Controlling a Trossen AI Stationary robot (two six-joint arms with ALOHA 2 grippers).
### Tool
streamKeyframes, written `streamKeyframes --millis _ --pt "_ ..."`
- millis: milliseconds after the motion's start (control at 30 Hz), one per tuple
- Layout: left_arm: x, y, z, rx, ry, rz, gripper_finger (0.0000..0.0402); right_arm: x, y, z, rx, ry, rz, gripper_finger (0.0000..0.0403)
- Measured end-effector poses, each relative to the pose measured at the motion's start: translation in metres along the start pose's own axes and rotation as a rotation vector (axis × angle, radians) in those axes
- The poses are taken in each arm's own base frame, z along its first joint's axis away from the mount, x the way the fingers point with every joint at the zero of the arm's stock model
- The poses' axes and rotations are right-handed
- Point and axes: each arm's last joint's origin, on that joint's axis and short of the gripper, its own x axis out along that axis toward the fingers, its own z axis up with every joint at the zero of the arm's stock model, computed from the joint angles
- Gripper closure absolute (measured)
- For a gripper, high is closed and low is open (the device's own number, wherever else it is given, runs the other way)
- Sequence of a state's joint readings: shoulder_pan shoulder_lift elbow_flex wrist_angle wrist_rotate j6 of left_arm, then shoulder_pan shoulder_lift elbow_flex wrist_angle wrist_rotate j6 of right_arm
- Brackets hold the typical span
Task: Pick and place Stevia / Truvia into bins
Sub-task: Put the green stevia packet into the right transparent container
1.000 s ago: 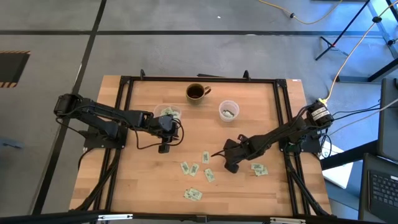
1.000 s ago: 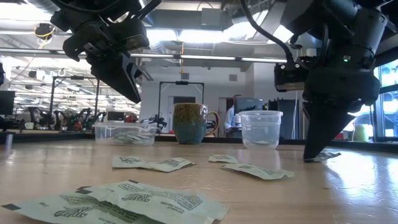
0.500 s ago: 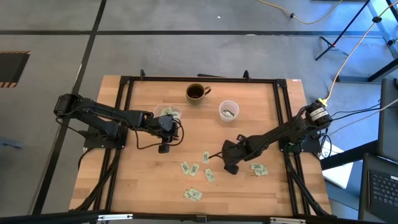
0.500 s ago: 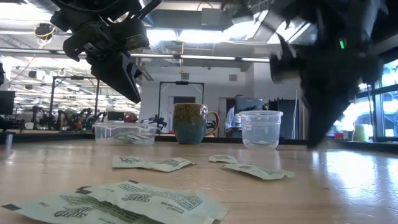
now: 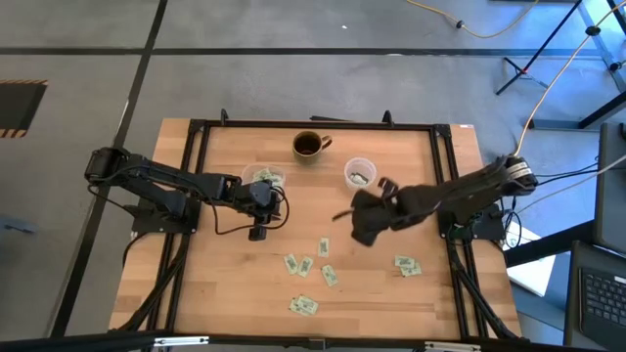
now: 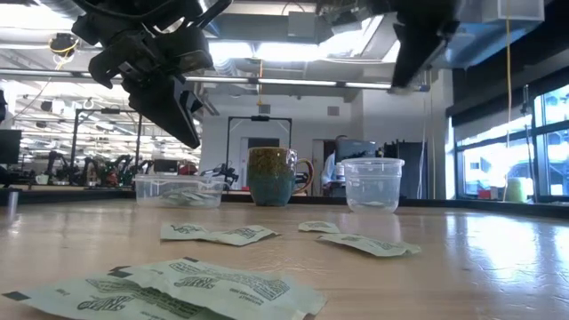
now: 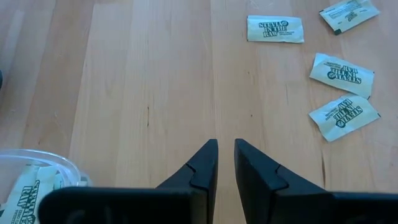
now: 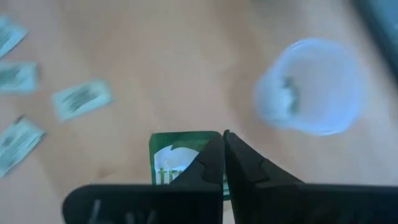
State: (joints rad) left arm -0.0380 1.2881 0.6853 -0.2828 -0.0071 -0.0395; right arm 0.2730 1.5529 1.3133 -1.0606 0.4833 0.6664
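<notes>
Your right gripper (image 8: 222, 155) is clamped on a green sachet (image 8: 175, 158); the round cup (image 8: 311, 87) lies just ahead; your left gripper (image 7: 225, 163), nearly closed and empty, waits by the tub (image 5: 262, 177).

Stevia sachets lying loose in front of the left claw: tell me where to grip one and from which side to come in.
Take a loose sachet by one long edge, coming straight down from above. It lies flat on the bare table, apart from its neighbours, so there is no raised part to grip; the fingers would probably have to straddle its narrow width and pinch it up. The left claw, nearly closed, must open first.
</notes>
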Motion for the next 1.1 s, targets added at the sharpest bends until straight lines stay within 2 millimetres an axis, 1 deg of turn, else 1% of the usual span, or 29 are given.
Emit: streamKeyframes --millis 100,200,400,533,667,767,933,1100 --pt "0.000 0.000 0.000 0.000 0.001 0.000 0.0355 -0.003 -0.021 0.013 0.026 -0.019 -0.035 0.0397" --pt "0.000 0.000 0.000 0.000 0.001 0.000 0.0354 0.003 -0.042 0.025 0.045 -0.025 -0.068 0.0397" --pt "0.000 0.000 -0.001 0.000 0.007 0.000 0.0354 0.034 -0.080 0.036 0.087 0.004 -0.141 0.0396" --pt "0.000 0.000 -0.001 0.000 0.007 0.000 0.0355 0.056 -0.098 0.039 0.134 -0.008 -0.131 0.0396" --pt "0.000 0.000 -0.001 0.000 0.007 0.000 0.0352 0.074 -0.109 0.033 0.171 0.002 -0.111 0.0396" --pt "0.000 0.000 -0.001 0.000 0.007 0.000 0.0353 0.088 -0.113 0.025 0.189 0.008 -0.118 0.0396" --pt "0.000 0.000 -0.001 0.000 0.007 0.000 0.0355 0.108 -0.113 0.011 0.190 -0.012 -0.119 0.0396" --pt "0.000 0.000 -0.001 0.000 0.007 0.000 0.0352 0.122 -0.112 0.001 0.208 -0.053 -0.111 0.0396"
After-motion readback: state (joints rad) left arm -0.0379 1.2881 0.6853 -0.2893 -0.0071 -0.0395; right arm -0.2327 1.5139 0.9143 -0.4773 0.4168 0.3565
